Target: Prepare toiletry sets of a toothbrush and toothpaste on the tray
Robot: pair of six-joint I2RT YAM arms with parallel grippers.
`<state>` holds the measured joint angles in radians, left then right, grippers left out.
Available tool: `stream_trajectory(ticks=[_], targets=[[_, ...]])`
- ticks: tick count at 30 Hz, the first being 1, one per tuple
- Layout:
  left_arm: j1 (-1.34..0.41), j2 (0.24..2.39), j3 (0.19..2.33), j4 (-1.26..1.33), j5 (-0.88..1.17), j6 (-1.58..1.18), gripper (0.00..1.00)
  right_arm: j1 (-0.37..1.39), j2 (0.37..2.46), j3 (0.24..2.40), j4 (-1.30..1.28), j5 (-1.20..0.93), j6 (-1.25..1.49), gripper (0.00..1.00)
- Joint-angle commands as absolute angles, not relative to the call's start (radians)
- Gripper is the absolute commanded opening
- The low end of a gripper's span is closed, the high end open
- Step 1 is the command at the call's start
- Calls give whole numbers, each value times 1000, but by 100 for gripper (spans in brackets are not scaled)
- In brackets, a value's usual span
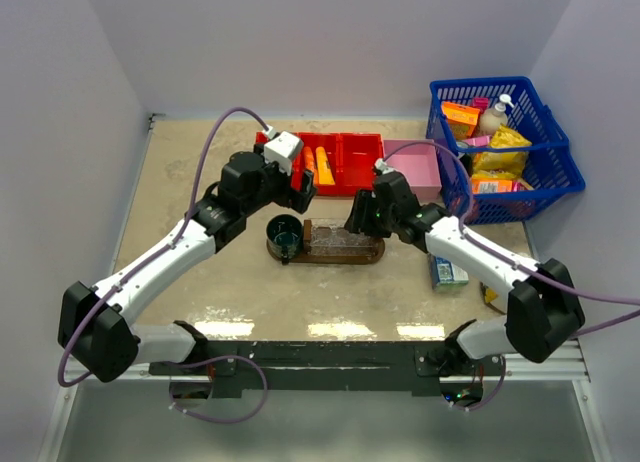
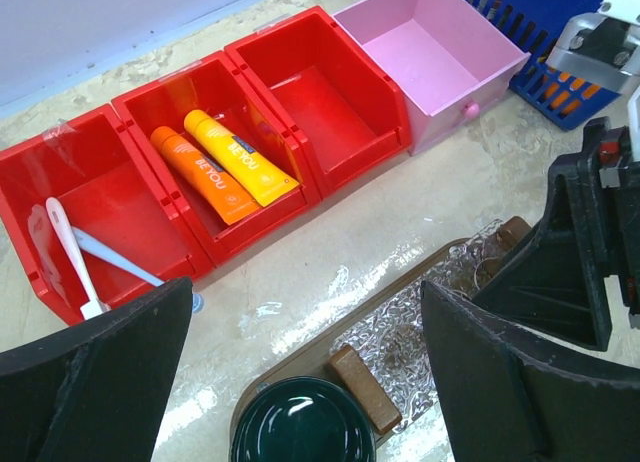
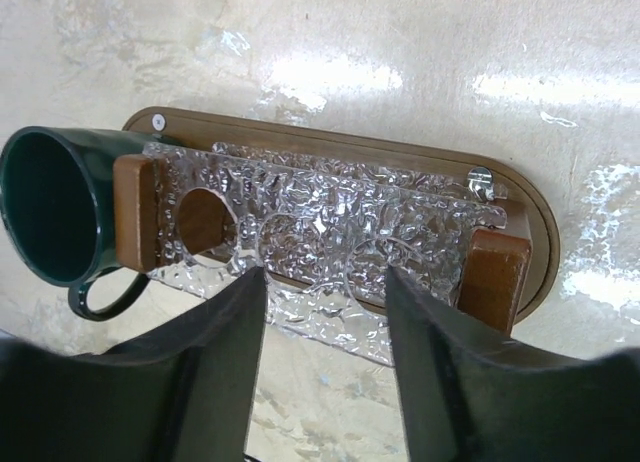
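1. Hovering between the bin point(image 2: 300, 42) and the tray point(image 3: 535, 232), the left gripper point(image 2: 305, 292) has its fingers spread wide with nothing in them.
2. The right gripper point(image 3: 325, 282) sits low over the tray. Its fingers are parted above the clear rack point(image 3: 330, 212), and nothing is clamped between them.
3. Two toothbrushes point(image 2: 70, 252) lie crossing each other in the bin's left compartment. The two toothpaste tubes point(image 2: 225, 167) lie side by side and touching in the middle one. The right compartment holds nothing.
4. The tray stands mid-table, carrying the rack on wooden blocks and a mug point(image 3: 45, 202) at its left end. No toothbrush or tube is on it, so the task looks to be at an early stage.
5. Judged step: the left arm fetches the first item from the bin.
6. Recommendations:
   - Descend squarely into one compartment, keeping the fingers off the walls.
   - Close across the width of one tube at mid-length. Because the tubes touch, there is a risk of lifting or dragging both.
   - The toothbrushes are thin and lean on the compartment's front wall. Grip low on the handle of the upper one.
   - Move the right arm off the tray before the delivery.
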<state>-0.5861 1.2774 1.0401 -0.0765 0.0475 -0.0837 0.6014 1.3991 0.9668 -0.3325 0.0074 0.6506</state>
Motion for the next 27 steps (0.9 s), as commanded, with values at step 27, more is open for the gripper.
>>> stream_trajectory(ticks=[27], targets=[[-508,1200,1006,9,-103,-26,100,615,1227,1245,-416,164,457,68]])
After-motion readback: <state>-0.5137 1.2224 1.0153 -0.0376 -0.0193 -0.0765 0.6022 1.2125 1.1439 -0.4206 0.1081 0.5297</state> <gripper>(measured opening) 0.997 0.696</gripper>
